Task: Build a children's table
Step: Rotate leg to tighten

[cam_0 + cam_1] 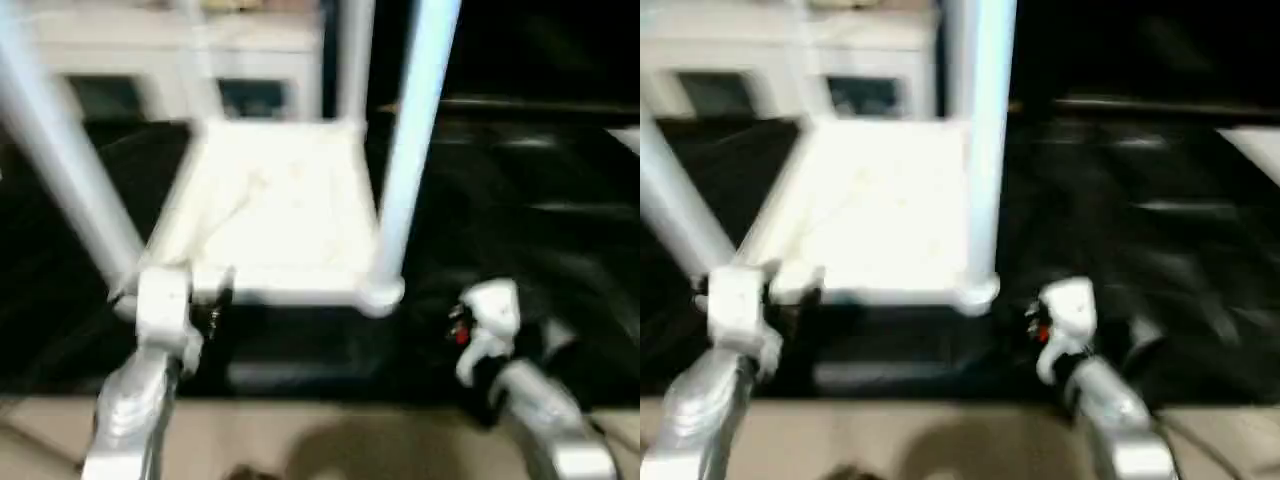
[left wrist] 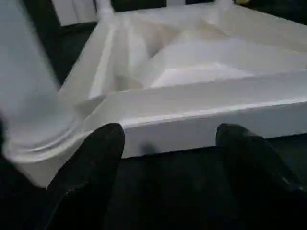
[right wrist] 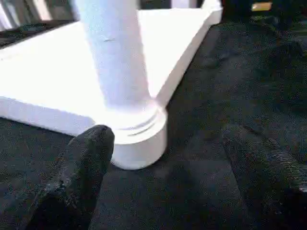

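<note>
The black-draped surface [image 1: 520, 250] carries the children's table upside down, its white tabletop [image 1: 275, 215] lying flat with ribbed underside up and the legs [image 1: 415, 130] standing upright in the corner sockets, a white cabinet [image 1: 790, 70] behind it. The left end effector [image 2: 163, 167] sits just beside the tabletop's near edge close to the near-left leg, fingers [image 2: 88, 165] spread and grasping nothing. The right end effector [image 3: 165, 177] is near the near-right corner socket [image 3: 136, 141], likewise released and empty.
</note>
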{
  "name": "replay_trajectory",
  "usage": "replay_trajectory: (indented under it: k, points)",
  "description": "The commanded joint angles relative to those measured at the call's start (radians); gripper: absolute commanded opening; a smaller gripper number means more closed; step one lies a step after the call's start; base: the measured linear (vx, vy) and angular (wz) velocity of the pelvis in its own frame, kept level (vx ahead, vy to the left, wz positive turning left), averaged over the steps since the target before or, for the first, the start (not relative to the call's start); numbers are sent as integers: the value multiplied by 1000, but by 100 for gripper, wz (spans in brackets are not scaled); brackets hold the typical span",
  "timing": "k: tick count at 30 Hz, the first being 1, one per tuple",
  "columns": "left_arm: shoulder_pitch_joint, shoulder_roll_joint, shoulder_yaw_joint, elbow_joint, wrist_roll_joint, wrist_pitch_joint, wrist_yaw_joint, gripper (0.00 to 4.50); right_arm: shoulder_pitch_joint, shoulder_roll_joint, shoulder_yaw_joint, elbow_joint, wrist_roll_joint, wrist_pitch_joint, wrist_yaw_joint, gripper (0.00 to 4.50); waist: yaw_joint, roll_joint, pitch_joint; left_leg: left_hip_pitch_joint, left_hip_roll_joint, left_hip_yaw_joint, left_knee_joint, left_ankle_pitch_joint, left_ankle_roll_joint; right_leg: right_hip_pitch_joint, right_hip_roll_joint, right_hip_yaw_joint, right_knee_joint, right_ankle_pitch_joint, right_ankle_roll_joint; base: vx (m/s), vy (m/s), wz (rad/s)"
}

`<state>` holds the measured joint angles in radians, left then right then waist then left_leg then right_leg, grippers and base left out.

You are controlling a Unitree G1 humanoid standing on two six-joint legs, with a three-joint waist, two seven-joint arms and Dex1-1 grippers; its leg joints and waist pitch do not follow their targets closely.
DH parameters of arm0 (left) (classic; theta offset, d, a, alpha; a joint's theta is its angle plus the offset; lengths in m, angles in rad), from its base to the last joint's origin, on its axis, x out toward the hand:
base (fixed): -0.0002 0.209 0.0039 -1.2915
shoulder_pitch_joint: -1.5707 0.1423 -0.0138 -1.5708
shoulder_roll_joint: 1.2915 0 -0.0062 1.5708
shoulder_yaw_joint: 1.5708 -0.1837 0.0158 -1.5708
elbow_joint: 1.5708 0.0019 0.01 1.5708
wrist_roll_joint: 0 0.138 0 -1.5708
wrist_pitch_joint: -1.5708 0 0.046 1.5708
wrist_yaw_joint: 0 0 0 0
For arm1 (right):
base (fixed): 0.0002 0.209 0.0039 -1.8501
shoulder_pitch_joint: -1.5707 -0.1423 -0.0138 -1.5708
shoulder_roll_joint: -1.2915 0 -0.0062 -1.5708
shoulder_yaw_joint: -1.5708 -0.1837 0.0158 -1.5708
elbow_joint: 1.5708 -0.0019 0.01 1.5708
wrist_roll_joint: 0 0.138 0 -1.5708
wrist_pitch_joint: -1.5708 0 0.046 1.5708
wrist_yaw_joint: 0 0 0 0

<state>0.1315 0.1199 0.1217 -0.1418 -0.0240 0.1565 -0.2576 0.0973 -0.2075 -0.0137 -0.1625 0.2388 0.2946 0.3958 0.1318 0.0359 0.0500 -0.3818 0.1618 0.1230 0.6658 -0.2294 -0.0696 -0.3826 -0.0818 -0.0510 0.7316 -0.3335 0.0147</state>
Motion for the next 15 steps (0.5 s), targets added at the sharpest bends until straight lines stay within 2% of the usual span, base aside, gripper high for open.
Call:
replay_trajectory:
  k: [1,2,3,4,5,6,7,8,9,10,11,12,13,15]
  points:
    - [8,12,17,-57,2,26,10,385,-7,14,3,-36,59,6,46,432,-23,13,-37,37,78,-30,-134,-403,-44,16,-33,51,-153,-175,-151,-166,11,29]
    - [11,13,19,-66,8,39,19,391,-16,21,-1,-36,76,12,56,447,-37,-1,-30,32,78,-25,-152,-448,-42,24,-37,49,-172,-163,-158,-142,23,10]
    - [11,14,19,-66,9,40,20,391,-16,21,-1,-36,77,12,56,447,-37,3,-29,31,74,-26,-155,-458,-40,27,-41,49,-177,-180,-158,-65,47,-3]
    - [9,15,24,-67,13,33,26,405,-21,25,4,-37,83,17,61,450,-41,2,-23,29,68,-21,-161,-472,-42,29,-49,50,-194,-248,-141,-65,47,-3]
    - [8,14,29,-69,13,32,35,421,-23,27,10,-38,86,18,66,450,-41,2,-23,29,68,-21,-161,-472,-42,29,-49,50,-194,-248,-141,-54,41,-7]
    - [6,13,37,-71,20,31,59,430,-26,28,23,-34,95,20,78,450,-43,-20,-18,29,62,-14,-164,-461,-39,28,-61,54,-217,-358,-108,0,0,0]
    - [5,11,38,-72,25,33,71,433,-28,26,27,-30,99,20,85,450,-44,-20,-21,34,61,-12,-163,-435,-35,28,-70,57,-228,-408,-95,0,0,0]
    - [5,11,38,-72,25,33,71,439,-28,26,27,-30,99,20,85,450,-45,-18,-21,32,61,-11,-164,-414,-32,29,-72,58,-229,-411,-92,0,0,0]
    - [5,11,38,-72,25,33,71,445,-28,26,27,-30,99,20,85,450,-46,-19,-26,27,62,-9,-167,-363,-28,35,-70,58,-230,-379,-86,0,0,0]
    - [5,12,40,-71,29,25,82,445,-29,22,38,-22,83,16,84,450,-45,-21,-34,19,65,-9,-170,-293,-21,44,-66,55,-221,-285,-90,0,0,0]
    - [7,10,45,-71,24,23,83,445,-31,23,40,-19,84,14,87,450,-45,-21,-34,19,65,-9,-170,-293,-21,44,-66,55,-221,-285,-90,0,0,0]
    - [10,7,54,-73,14,18,87,445,-34,26,44,-14,85,10,94,450,-44,-29,-34,18,68,-5,-175,-260,-7,44,-60,49,-214,-212,-104,0,0,0]
    - [12,-3,83,-75,-23,8,87,445,-43,33,52,-18,113,10,124,450,-47,-33,-28,24,67,-3,-177,-344,-15,32,-60,50,-223,-289,-103,0,0,0]
    - [12,-3,83,-75,-23,8,87,445,-43,33,52,-18,113,10,124,450,-47,-33,-27,28,63,-5,-173,-403,-27,25,-67,54,-230,-370,-99,0,0,0]
